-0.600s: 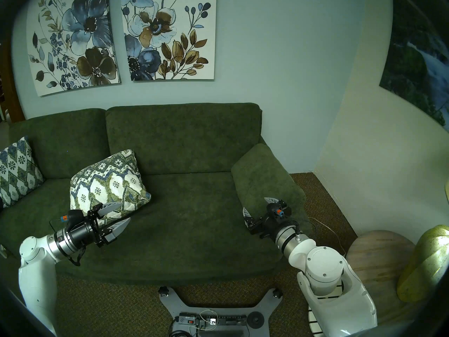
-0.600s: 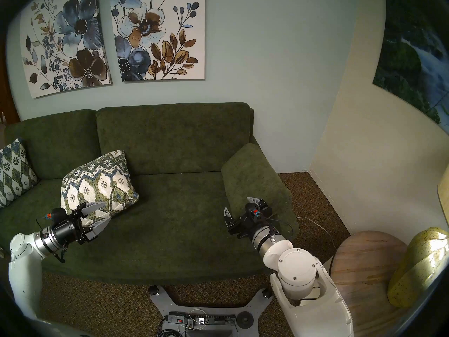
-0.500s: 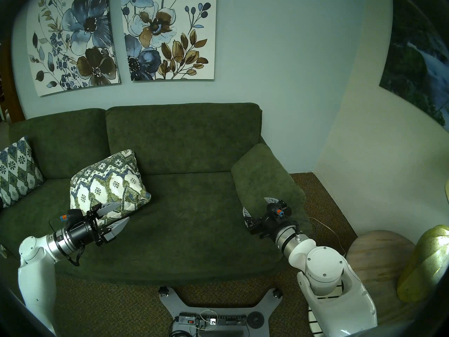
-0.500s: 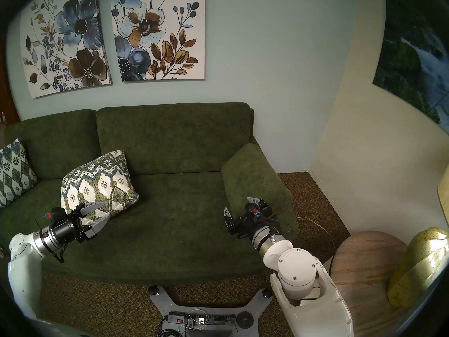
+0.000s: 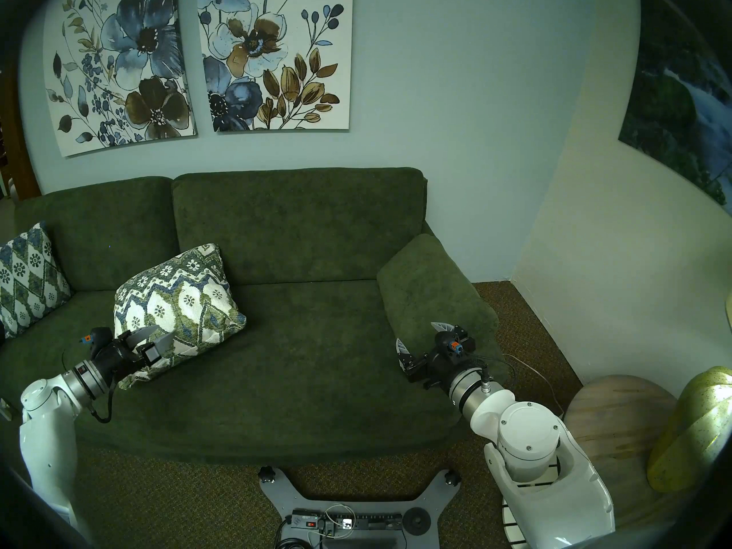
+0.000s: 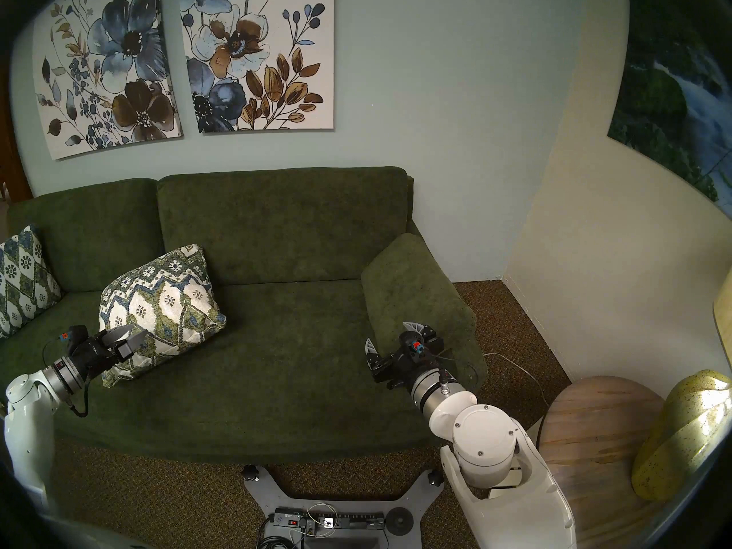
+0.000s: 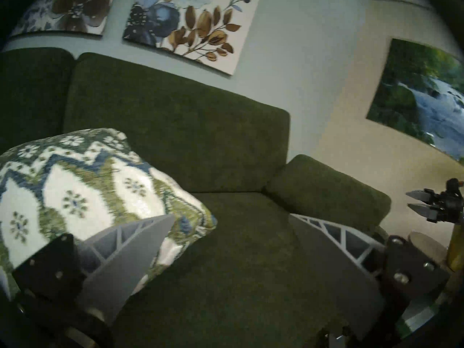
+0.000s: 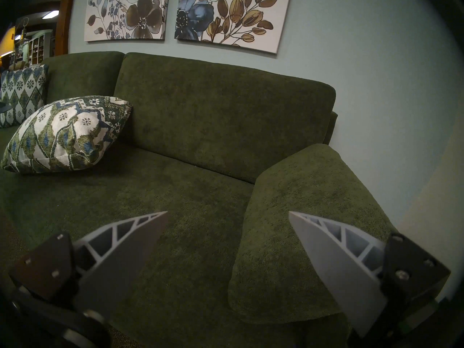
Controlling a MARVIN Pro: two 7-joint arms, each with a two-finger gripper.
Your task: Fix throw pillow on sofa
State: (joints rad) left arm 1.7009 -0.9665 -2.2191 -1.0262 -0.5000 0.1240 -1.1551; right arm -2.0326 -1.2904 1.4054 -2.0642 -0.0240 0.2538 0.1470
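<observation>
Throw pillow (image 5: 178, 302) slumped on the sofa (image 5: 297, 338) seat

It leans against the left back cushion, a second patterned cushion (image 5: 25, 279) further left. Left gripper (image 5: 152, 335) spread before its near edge; right gripper (image 5: 420, 336) spread beside the armrest (image 5: 431, 286), holding nothing.

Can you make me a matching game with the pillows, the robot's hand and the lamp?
Things:
1. zigzag throw pillow
2. diamond-pattern pillow
3. right gripper
4. yellow lamp base

Places:
A. on the round wooden side table
B. propped upright at the far left end of the sofa
C. open, beside the padded armrest
D. tilted on the seat, near the left gripper

Pairs: 1-D, 2-B, 3-C, 4-A
</observation>
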